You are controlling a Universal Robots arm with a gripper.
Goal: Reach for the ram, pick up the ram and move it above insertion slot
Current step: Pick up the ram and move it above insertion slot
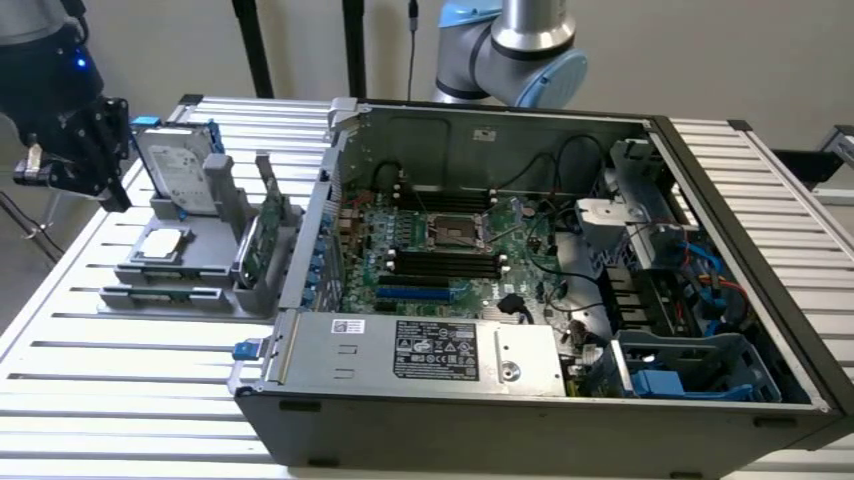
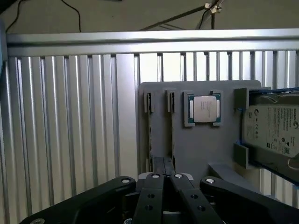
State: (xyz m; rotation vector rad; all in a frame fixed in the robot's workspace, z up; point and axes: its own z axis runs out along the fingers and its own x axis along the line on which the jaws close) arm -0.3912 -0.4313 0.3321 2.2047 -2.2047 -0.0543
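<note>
While the reach is in hand, the jaws hang pressed together, empty, over the edge-on ram [image 2: 171,140] in its grey holder [image 2: 201,149]; grasping calls for opening them first.

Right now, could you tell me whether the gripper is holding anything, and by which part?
Nothing is held: the gripper hangs above the grey holder, its fingertips together with nothing between them.

The pincer [image 1: 104,180] hangs just beside the upright hard drive [image 1: 182,172], well apart from the open computer case [image 1: 534,432].
</note>
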